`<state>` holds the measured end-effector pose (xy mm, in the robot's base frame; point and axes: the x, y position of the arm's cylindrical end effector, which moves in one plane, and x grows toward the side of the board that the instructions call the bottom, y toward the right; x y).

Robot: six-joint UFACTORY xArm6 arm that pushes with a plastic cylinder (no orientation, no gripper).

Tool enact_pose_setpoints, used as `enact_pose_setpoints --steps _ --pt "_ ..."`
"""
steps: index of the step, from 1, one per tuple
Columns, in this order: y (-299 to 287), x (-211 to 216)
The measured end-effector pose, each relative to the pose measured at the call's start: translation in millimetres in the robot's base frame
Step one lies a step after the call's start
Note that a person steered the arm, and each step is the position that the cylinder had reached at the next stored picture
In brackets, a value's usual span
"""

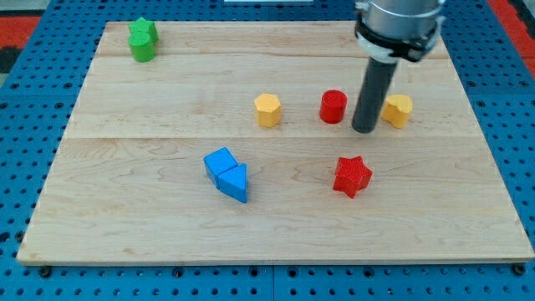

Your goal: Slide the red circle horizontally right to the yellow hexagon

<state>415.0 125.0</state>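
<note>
The red circle (333, 106), a short cylinder, stands right of the board's middle. A yellow hexagon (267, 109) stands to its left, with a gap between them. A second yellow block (399, 110) stands to the right, partly hidden by my rod, but its shape is clearly a heart. My tip (364, 130) rests on the board between the red circle and this right yellow block, just right of the red circle and close to both. I cannot tell if it touches either.
A red star (352, 176) lies below the red circle. A blue cube (221, 163) and a blue triangle (235, 181) touch each other left of centre. Two green blocks (143, 39), a star and a cylinder, sit at the top left corner. The wooden board (125, 226) lies on a blue pegboard.
</note>
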Motion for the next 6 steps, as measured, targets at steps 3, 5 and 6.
enact_pose_setpoints --steps 3,5,6 --pt "-34 -37" --pt "1 65" --pt "-47 42"
